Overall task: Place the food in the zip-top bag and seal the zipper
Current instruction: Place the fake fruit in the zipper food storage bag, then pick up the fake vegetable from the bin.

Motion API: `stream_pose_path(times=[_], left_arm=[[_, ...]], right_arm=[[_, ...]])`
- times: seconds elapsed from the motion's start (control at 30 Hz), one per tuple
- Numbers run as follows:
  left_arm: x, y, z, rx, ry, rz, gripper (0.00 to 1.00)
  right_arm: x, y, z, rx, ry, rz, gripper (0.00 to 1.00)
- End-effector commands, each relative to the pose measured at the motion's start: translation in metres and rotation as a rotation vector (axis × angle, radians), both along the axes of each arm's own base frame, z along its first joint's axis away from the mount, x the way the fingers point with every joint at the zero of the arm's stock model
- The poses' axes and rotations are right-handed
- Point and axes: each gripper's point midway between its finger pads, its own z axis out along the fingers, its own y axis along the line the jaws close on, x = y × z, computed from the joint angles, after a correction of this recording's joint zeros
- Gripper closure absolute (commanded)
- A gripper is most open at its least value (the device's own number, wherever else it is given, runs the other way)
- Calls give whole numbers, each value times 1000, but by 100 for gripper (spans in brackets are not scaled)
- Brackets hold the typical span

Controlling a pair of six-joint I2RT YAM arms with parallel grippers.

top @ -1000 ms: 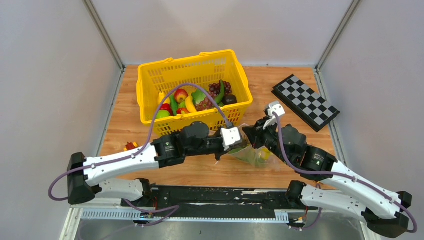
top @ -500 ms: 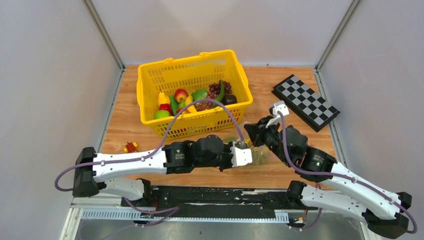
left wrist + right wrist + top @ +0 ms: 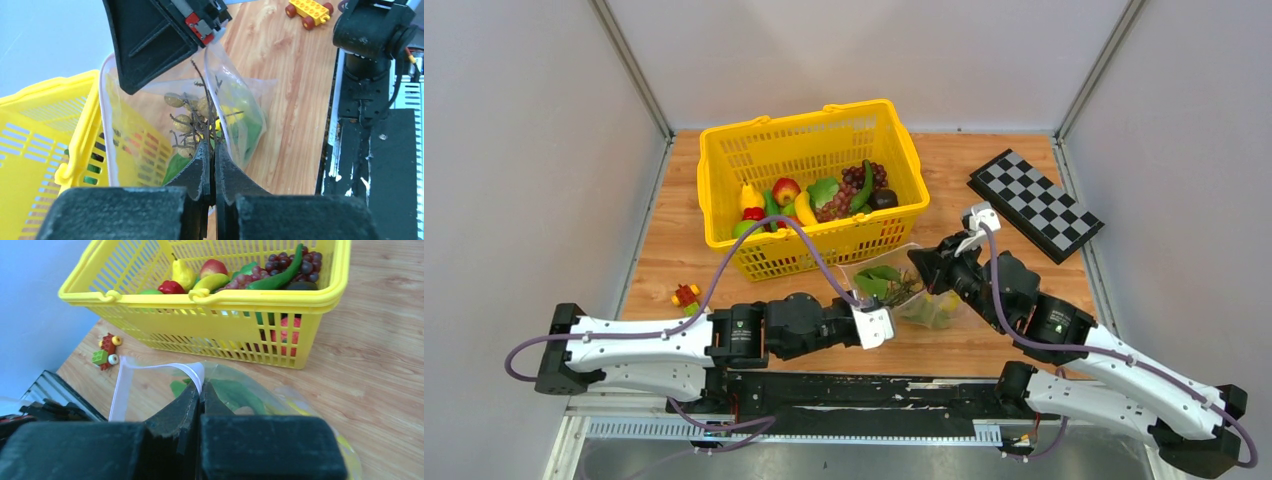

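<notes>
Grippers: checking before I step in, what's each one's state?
Left gripper: shut on a thin brown stem in the mouth of the clear crinkly plastic zip-top bag.
Right gripper: shut on its pale zipper edge.

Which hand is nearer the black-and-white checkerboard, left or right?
Right. The right hand sits front-left of the black-and-white checkerboard, shut on the clear dotted plastic bag. The left hand, shut on a thin brown stem, is farther front-left.

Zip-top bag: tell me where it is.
Top view, centre: the zip-top bag, just in front of the yellow basket, held by right gripper.

Wooden table (image 3: pixel 954 170), pale grey walls (image 3: pixel 524 150)
</notes>
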Motion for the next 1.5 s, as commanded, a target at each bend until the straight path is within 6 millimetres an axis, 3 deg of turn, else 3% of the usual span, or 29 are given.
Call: stream_pose_path(times=[0.0, 0.2, 0.23, 0.27, 0.33, 0.43, 0.67, 0.77, 0.83, 0.9, 1.03, 1.17, 1.23, 1.3, 1.37, 1.47], left_arm=[[12, -8, 15, -45, -39, 61, 100], [36, -14, 13, -60, 24, 136, 100], [39, -14, 12, -70, 36, 151, 96], [44, -12, 12, -86, 52, 165, 87], [47, -10, 13, -110, 83, 172, 51], [48, -7, 16, -140, 119, 179, 31], [54, 19, 40, -225, 149, 228, 30], [52, 35, 55, -239, 148, 238, 27], [61, 49, 63, -236, 143, 297, 25], [80, 68, 64, -226, 143, 396, 21], [126, 108, 75, -318, 207, 554, 13], [157, 125, 90, -355, 245, 605, 3], [176, 130, 83, -292, 273, 652, 2], [194, 131, 75, -269, 309, 669, 2], [216, 132, 67, -287, 351, 670, 1], [244, 116, 45, -290, 481, 594, 2]], right_arm=[[-13, 17, 32, 136, -53, 115, 99], [-23, 19, 39, 175, -69, 169, 99], [-22, 18, 39, 176, -71, 162, 99], [-22, 17, 38, 172, -69, 159, 99], [-21, 14, 37, 168, -67, 147, 100], [-17, 10, 35, 158, -63, 116, 99], [-5, -8, 29, 149, -52, -7, 100], [7, -32, 25, 158, -47, -153, 100], [11, -47, 25, 175, -21, -242, 100], [13, -45, 36, 138, -67, -223, 100], [25, -84, 55, 40, -75, -432, 100], [26, -96, 94, -5, -199, -429, 100], [22, -90, 102, -61, -245, -351, 100], [17, -74, 94, -155, -230, -240, 100], [10, -54, 60, -319, -156, -92, 100], [11, -55, 5, -406, -29, -123, 100]])
